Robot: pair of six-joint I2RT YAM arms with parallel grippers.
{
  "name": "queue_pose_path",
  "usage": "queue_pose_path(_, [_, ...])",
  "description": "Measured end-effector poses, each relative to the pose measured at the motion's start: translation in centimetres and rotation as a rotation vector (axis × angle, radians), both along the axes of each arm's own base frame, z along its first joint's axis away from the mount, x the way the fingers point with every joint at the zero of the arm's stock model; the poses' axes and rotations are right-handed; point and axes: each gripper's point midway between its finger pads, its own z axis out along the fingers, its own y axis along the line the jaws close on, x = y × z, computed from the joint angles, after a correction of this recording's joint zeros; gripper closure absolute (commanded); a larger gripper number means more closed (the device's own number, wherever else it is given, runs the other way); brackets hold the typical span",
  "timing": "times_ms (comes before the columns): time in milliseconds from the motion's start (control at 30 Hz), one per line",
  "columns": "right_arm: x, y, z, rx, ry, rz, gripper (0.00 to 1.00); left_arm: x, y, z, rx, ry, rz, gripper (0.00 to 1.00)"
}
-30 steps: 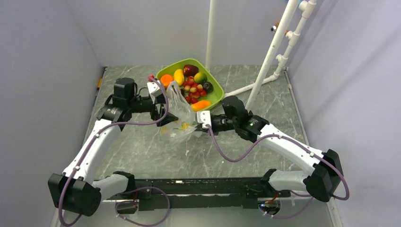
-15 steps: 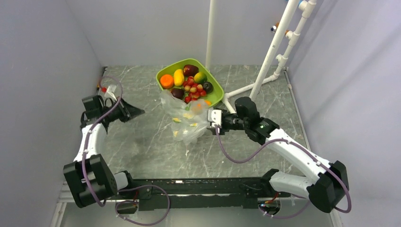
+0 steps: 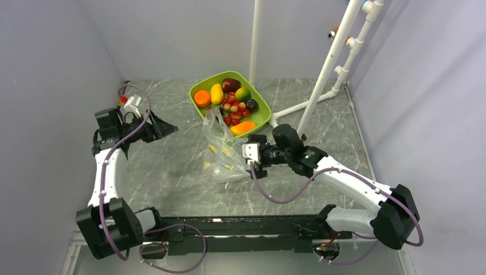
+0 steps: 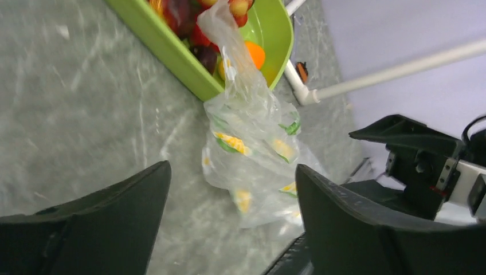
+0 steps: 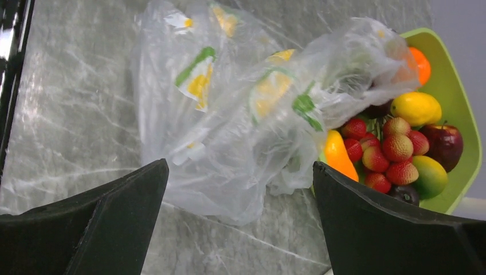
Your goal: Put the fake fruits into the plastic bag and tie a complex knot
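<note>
Both the left gripper (image 3: 163, 129) and right gripper (image 3: 250, 153) gape empty, so each should pinch one lip of the crumpled clear plastic bag (image 3: 220, 157) and spread its mouth.

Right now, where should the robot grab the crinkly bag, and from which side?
Probably the bag at its narrow top end, which rises against the green tray. It is bunched thin there, so jaws can close around it; the rest lies wide and flat. Come from the left; tray and fruit crowd its right.
</note>
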Motion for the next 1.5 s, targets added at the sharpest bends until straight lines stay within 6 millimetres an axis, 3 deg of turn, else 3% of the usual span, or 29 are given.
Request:
queue_pose_path(133, [-1.5, 0.4, -2.1, -0.041, -0.026, 0.077, 0.0, -0.3, 0.0, 2.3, 0.149, -0.21, -0.096, 0.01])
queue_pose_path(333, [-3.7, 4.3, -4.5, -0.06, -0.073, 0.209, 0.03, -1.1, 0.1, 0.9, 0.314, -0.345, -0.229, 0.01])
queue_pose_path(500, [-2.8, 4.7, -7.6, -0.12, -0.056, 0.199, 0.01, -2.8, -0.1, 1.2, 0.484, -0.552, -0.366, 0.01])
queue_pose_path(600, [-3.2, 4.5, -7.6, -0.12, -0.036, 0.209, 0.0, -4.1, -0.6, 1.4, 0.567, -0.658, -0.447, 0.01])
queue_pose_path(733, [-4.4, 4.7, -5.8, -0.083, -0.022, 0.235, 0.0, -5.1, -0.9, 0.5, 0.605, -0.701, -0.522, 0.01])
queue_pose_path(867, [-5.8, 6.2, -4.8, -0.053, -0.105, 0.257, 0.01, -5.3, -1.0, 0.4, 0.614, -0.723, -0.537, 0.01])
queue_pose_path(933, [-5.6, 6.8, -6.3, -0.073, -0.13, 0.239, 0.07, -5.5, -1.3, 0.5, 0.625, -0.743, -0.55, 0.0])
queue_pose_path(1000, [-3.9, 6.9, -8.7, -0.128, -0.142, 0.17, 0.23, -6.0, -1.6, 0.4, 0.647, -0.78, -0.583, 0.01])
queue_pose_path(1133, [-0.4, 6.1, -11.2, -0.195, -0.1, 0.027, 0.65, -8.3, -2.5, -0.6, 0.72, -0.888, -0.685, 0.01])
queue_pose_path(1167, [0.3, 6.0, -10.7, -0.185, -0.07, -0.008, 0.73, -8.9, -2.7, -1.1, 0.735, -0.911, -0.705, 0.01])
queue_pose_path(1233, [1.6, 6.6, -8.4, -0.115, -0.002, -0.053, 1.0, -10.2, -3.2, -2.0, 0.752, -0.95, -0.745, 0.0])
queue_pose_path(1367, [2.5, 7.8, -1.2, 0.082, 0.128, -0.056, 1.0, -11.5, -4.9, -2.4, 0.778, -1.07, -0.818, 0.0])
queue_pose_path(1500, [0.8, 8.4, 5.5, 0.216, 0.222, 0.024, 1.0, -11.1, -6.8, -1.0, 0.798, -1.205, -0.816, 0.0])
